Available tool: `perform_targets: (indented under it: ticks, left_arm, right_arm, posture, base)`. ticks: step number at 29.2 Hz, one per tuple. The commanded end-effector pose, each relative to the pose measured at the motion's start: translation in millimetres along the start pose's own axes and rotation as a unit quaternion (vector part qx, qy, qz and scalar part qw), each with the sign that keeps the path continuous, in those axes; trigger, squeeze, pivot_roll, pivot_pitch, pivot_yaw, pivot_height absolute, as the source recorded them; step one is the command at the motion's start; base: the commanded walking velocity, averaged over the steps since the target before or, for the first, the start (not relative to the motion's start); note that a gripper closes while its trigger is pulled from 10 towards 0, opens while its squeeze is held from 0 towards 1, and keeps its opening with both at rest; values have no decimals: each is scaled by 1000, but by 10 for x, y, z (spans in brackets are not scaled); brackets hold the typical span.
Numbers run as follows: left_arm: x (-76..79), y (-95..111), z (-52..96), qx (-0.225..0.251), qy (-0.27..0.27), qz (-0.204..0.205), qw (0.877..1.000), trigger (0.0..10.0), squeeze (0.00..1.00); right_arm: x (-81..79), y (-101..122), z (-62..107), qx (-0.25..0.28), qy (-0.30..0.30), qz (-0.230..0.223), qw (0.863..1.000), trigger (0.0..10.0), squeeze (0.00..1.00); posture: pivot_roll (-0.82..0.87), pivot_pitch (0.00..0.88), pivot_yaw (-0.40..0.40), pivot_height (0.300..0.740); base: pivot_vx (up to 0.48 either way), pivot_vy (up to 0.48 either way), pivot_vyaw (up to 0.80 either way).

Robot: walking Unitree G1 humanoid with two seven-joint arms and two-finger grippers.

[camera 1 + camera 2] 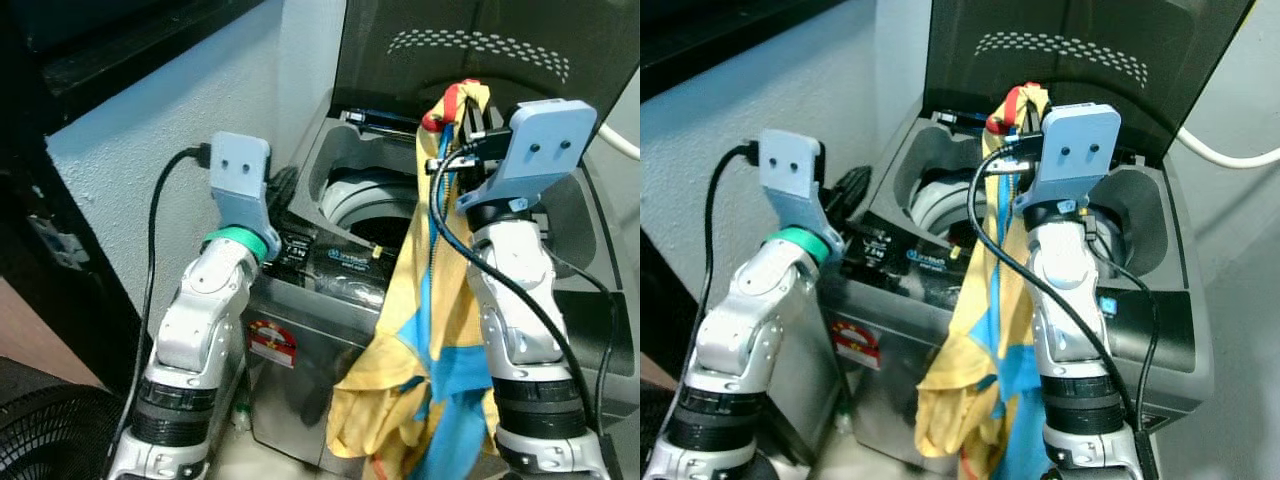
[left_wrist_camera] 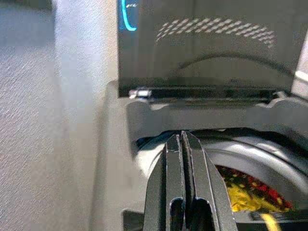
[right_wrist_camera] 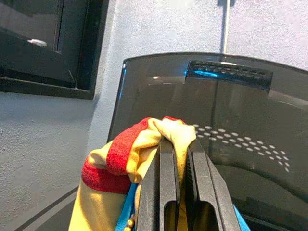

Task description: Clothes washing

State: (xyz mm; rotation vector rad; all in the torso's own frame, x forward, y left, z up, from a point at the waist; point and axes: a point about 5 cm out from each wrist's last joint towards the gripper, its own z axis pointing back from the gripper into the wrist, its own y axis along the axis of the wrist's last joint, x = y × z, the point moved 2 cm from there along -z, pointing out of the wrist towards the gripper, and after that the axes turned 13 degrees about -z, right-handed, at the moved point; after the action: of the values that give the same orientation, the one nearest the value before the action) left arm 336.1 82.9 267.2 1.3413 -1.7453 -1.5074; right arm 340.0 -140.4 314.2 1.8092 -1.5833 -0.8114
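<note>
**Loading step: garment held above the open washer**

**Step in hand.** The right gripper (image 1: 468,120) is clamped on the top edge of a yellow garment (image 1: 425,330) and holds it high, in front of the raised lid (image 1: 1090,60) of the top-loading washing machine (image 1: 1140,330). In the right wrist view the two black fingers (image 3: 166,183) are nearly together, with a fold of cloth pinched between them. Judged from this, the task is at the loading stage: the garment is lifted but not yet in the drum.

**Next move.** The garment hangs in front of the machine, and most of its length trails below the top of the machine, outside the drum opening (image 1: 375,205). The likely requirement is to carry the gripper back over the drum opening so the whole length clears the front rim, then lower and release. A hem catching on the rim is the main risk.

**Left arm.** The left gripper (image 2: 183,159) is pressed shut and empty, and points across the near rim of the drum opening. Yellow and red cloth (image 2: 250,190) already lies inside the drum.

**Garment.** Thin, limp yellow fabric with blue panels and a red band (image 3: 118,154) at the gripped end. It hangs in long folds and bunches at its lowest part, beside the machine's front panel.
</note>
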Motion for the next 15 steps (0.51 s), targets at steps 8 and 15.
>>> perform_targets:
  ticks: [8, 15]
  left_arm:
    - [338, 79, 313, 16, -234, 41, 971, 10000, 0]
    - [576, 32, 458, 10, -347, 79, 935, 10000, 0]
  right_arm:
    - [-24, 393, -475, 68, 31, -43, 996, 10000, 0]
    - [-199, 801, -819, 110, 91, -149, 978, 10000, 0]
  posture:
    - [90, 0, 14, 740]
    - [92, 0, 6, 740]
  base:
    - [0, 0, 0]
    - [0, 0, 0]
